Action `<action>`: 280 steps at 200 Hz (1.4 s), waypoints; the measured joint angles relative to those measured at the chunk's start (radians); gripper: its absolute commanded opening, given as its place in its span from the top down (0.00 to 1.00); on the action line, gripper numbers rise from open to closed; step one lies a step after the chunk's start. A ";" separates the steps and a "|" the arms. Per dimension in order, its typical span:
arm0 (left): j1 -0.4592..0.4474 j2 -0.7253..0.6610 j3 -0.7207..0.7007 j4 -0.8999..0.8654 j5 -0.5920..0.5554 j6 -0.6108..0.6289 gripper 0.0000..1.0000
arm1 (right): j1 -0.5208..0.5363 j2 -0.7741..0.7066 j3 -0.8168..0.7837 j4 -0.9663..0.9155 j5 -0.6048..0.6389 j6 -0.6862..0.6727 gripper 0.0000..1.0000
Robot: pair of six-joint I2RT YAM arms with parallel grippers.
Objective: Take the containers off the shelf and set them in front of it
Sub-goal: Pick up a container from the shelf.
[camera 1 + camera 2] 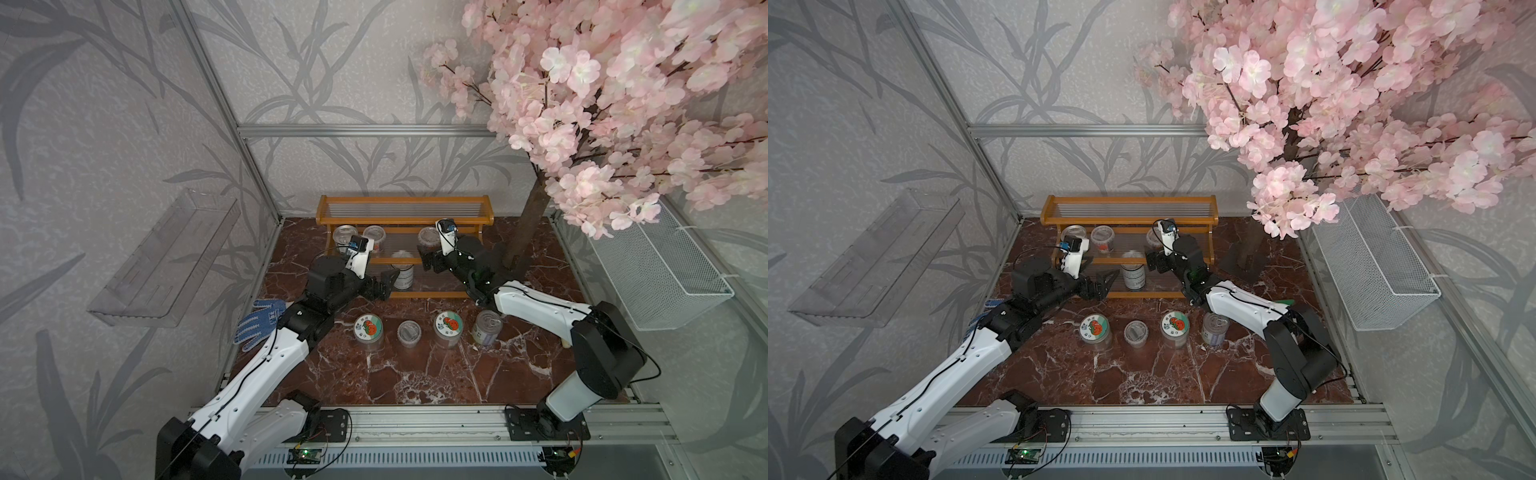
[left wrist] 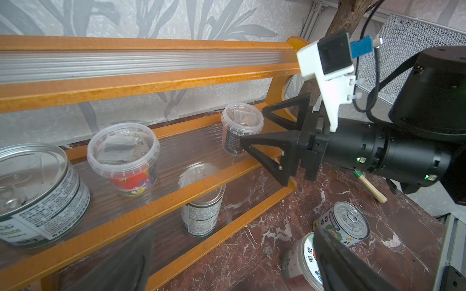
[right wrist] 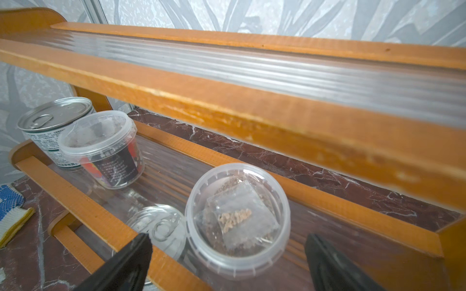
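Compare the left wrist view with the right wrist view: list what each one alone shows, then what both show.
Left wrist only: the front tin and the fruit-lid jar, both standing on the marble in front of the shelf, plus the wire basket.
Right wrist only: the blue-dotted glove.
Both: the shelf, its middle-tier tin, the red-labelled cup, the packet cup facing the open right gripper, and the bottom-tier tin.
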 measured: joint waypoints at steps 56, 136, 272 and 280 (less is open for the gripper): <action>0.000 -0.009 -0.006 -0.001 0.000 -0.001 0.00 | 0.000 0.073 0.071 0.010 0.042 -0.005 0.00; 0.000 -0.016 -0.008 -0.002 0.000 -0.001 0.00 | 0.000 0.129 0.107 0.011 0.062 -0.018 0.20; 0.000 0.021 -0.008 0.008 0.013 0.000 0.00 | 0.000 -0.009 0.070 -0.002 -0.016 -0.068 0.25; 0.000 0.021 -0.008 0.008 0.014 0.000 0.00 | 0.000 -0.024 0.062 -0.010 -0.029 -0.070 0.25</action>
